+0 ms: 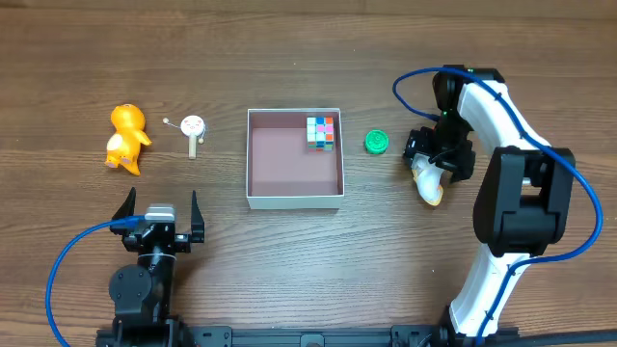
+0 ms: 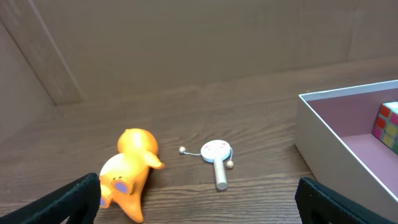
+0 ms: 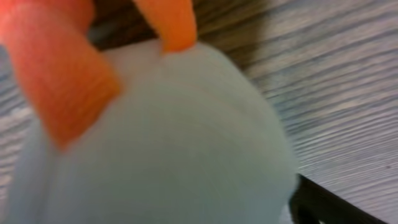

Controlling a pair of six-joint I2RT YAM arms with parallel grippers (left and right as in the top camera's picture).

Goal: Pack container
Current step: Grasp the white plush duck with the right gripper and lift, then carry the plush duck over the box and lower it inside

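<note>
The container (image 1: 294, 200) is a shallow white square box with a reddish-brown inside, at mid table. A colourful puzzle cube (image 1: 322, 132) sits in its far right corner. The container's wall (image 2: 309, 134) and the cube (image 2: 388, 124) also show in the left wrist view. My right gripper (image 1: 439, 159) is right of the box, low over a white and orange toy (image 1: 429, 188). The toy (image 3: 161, 137) fills the right wrist view, with one black finger (image 3: 339, 205) set wide beside it. My left gripper (image 1: 160, 204) is open and empty near the front left (image 2: 199, 205).
An orange duck toy (image 1: 126, 138) lies at the far left, also in the left wrist view (image 2: 127, 171). A small white rattle drum on a stick (image 1: 194, 128) lies between the duck and the box (image 2: 216, 152). A green round cap (image 1: 376, 143) sits just right of the box.
</note>
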